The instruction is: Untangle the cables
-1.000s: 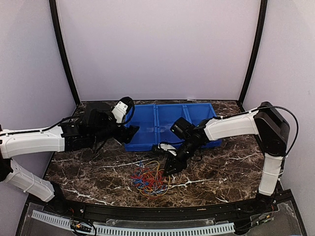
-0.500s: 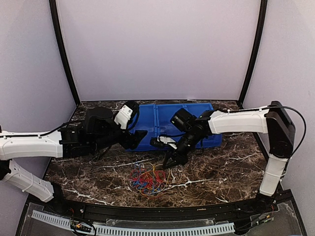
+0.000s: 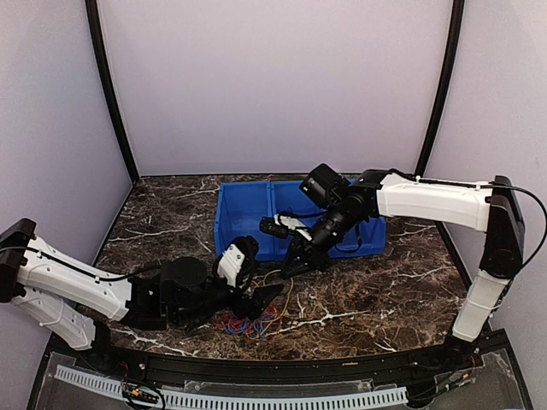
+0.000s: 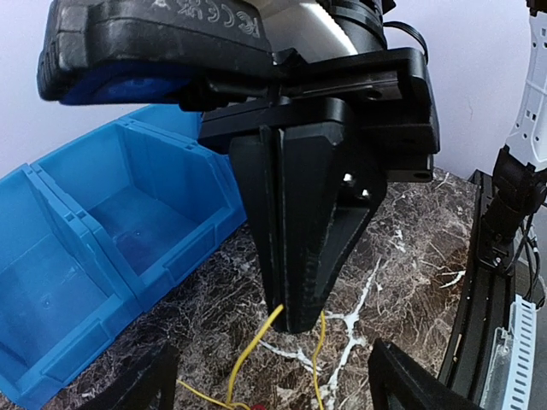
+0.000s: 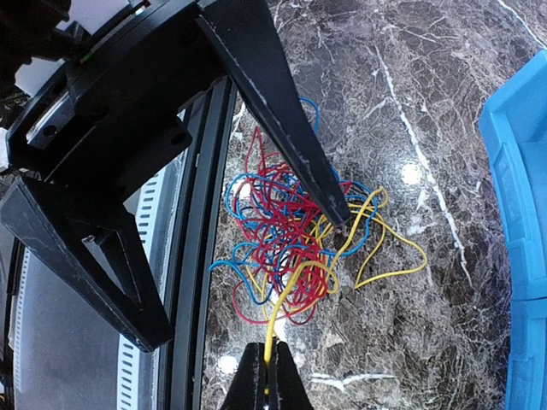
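The cables [image 3: 248,319] lie as a red, blue and yellow tangle [image 5: 286,243] on the marble near the front edge. My right gripper [image 3: 295,266] hangs just behind the tangle, shut on one yellow cable [image 5: 275,329] that runs up out of it. Its shut fingers [image 4: 295,256] show head-on in the left wrist view, with yellow strands [image 4: 250,352] trailing from their tip. My left gripper [image 3: 261,301] hovers above the tangle's near-left side and stands wide open. One of its fingers [image 5: 286,120] reaches over the tangle's top, and nothing is between them.
A blue bin [image 3: 295,213] with three compartments stands behind the tangle, its front wall close to the right gripper. It also shows as blue bin walls [image 4: 102,231] and a blue bin corner [image 5: 521,213]. The black front rail [image 3: 273,367] runs just in front of the cables.
My left arm swung from beside the bin down to the front, next to the tangle. My right gripper shut on a yellow cable and drew back and up toward the bin.
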`<state>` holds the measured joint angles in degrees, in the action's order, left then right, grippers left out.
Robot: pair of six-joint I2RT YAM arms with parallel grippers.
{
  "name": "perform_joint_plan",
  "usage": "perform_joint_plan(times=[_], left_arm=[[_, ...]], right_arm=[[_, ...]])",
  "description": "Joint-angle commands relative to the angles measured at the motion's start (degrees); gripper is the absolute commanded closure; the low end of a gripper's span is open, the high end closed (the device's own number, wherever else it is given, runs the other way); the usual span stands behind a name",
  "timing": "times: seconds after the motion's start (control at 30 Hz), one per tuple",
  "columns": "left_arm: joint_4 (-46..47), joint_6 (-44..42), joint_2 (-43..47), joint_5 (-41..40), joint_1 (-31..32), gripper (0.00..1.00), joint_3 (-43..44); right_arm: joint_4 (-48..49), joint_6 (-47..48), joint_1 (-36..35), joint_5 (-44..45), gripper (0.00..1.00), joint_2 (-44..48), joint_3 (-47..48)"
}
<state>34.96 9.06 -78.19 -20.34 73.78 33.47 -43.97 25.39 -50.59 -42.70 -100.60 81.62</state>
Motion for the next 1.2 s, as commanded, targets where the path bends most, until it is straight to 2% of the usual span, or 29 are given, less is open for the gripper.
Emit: perform_joint_plan(times=[0.0,0.33,0.5,0.6,0.73,0.93,1.17], left_arm=[[13.21,2.13,0.14,-3.31,0.91,0.20,-3.58],[14.37,5.18,-8.03,-14.67,0.93,0.30,-2.96],[8.71,9.32,-13.71,-18.61,0.85,0.33,-0.45],[0.97,10.27,-16.00,-19.04,0.84,0.37,1.43],[-9.35,11.56,-18.84,-20.23,0.84,0.38,3.65],[-11.59,14.07,-19.37,-19.63,0.84,0.38,1.23],[-14.31,15.96,-18.12,-19.27,0.84,0.39,-0.22]], right_arm=[[0.35,-0.22,-0.29,-2.87,1.00,3.30,1.93],[-0.39,0.28,-0.30,-3.87,1.00,5.04,3.61],[-3.49,2.63,-0.30,-7.34,1.00,6.42,7.36],[-5.84,3.60,-0.11,-7.80,1.00,7.20,11.89],[-8.83,4.46,2.09,-13.56,1.00,8.52,19.29],[-11.18,5.74,6.90,-19.72,1.00,8.75,30.73],[-10.11,5.69,9.97,-17.50,1.00,10.07,35.89]])
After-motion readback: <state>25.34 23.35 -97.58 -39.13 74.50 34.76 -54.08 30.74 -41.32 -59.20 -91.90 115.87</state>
